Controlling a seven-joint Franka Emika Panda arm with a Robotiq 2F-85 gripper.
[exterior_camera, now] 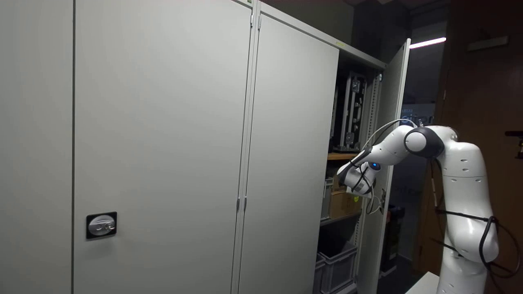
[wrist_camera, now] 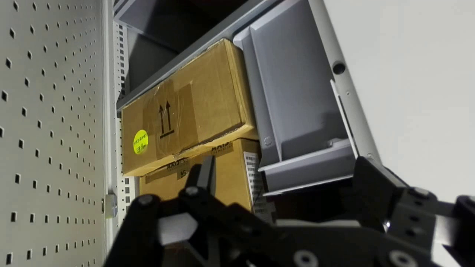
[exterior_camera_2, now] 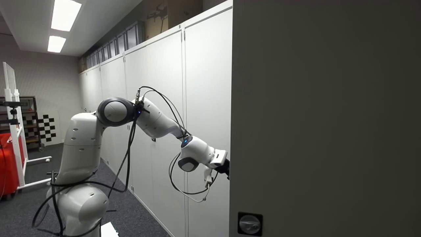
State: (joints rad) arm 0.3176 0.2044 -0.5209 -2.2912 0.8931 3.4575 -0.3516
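In the wrist view my gripper (wrist_camera: pixel 285 159) stands open, its two fingers wide apart and nothing held between them. Ahead is the inside of a cabinet. A taped cardboard box (wrist_camera: pixel 211 100) with black arrows and a round yellow sticker (wrist_camera: pixel 140 141) lies on a second cardboard box (wrist_camera: pixel 232 178), partly covered by the left finger. Beside them a grey plastic bin (wrist_camera: pixel 297 74) shows between the fingers. The right fingertip overlaps the edge of a light cabinet door (wrist_camera: pixel 415 81); whether they touch I cannot tell. In an exterior view a dark door (exterior_camera_2: pixel 322 115) hides part of the gripper.
A perforated, swung-out cabinet door (exterior_camera: pixel 394 118) stands right of the opening, close to the arm (exterior_camera: pixel 466 179). Left of it is a closed door (exterior_camera: pixel 286 143). Grey crates (exterior_camera: pixel 341 265) fill the lower shelf; metal-framed equipment (exterior_camera: pixel 351 110) stands higher up. Cables (exterior_camera_2: pixel 128 158) hang off the arm.
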